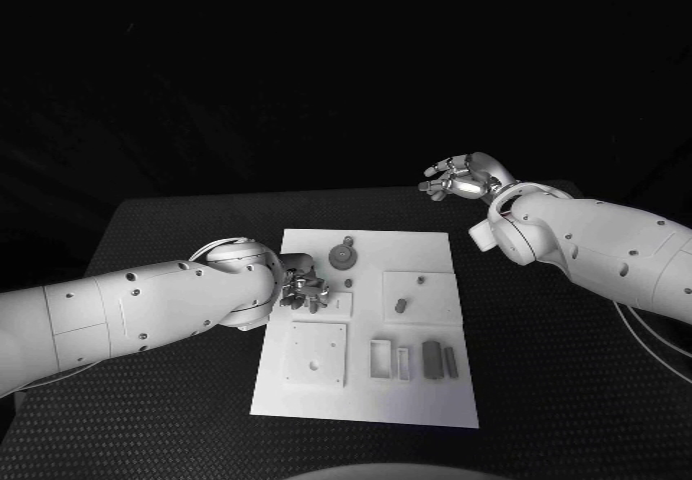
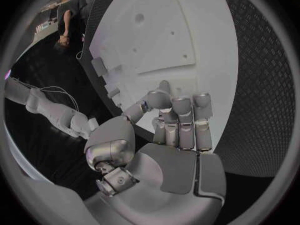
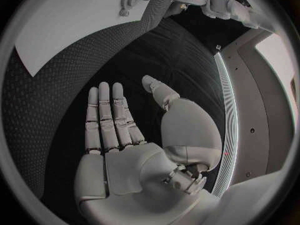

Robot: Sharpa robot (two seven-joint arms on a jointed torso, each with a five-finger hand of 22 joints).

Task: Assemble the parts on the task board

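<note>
Now, left to right:
Left hand [image 1: 303, 288]: over the board's left edge, fingers curled inward together; whether they pinch anything cannot be told.
Task board [image 1: 433, 400]: white plate mid-table, long axis running away from the robot.
Parts [image 1: 431, 356]: small grey pieces on the board.
Right hand [image 1: 464, 178]: raised beyond the board's far right corner, fingers straight and apart, holding nothing.

The silver many-fingered left hand [image 2: 164, 135] sits low over the white plastic task board [image 2: 181, 30], its fingers [image 2: 181, 116] curled in side by side and its thumb bent toward them, their tips over the board's left side. Small grey block parts [image 2: 99, 66] stand along one side of the board. Black textured table [image 2: 265, 85] flanks the board.
</note>
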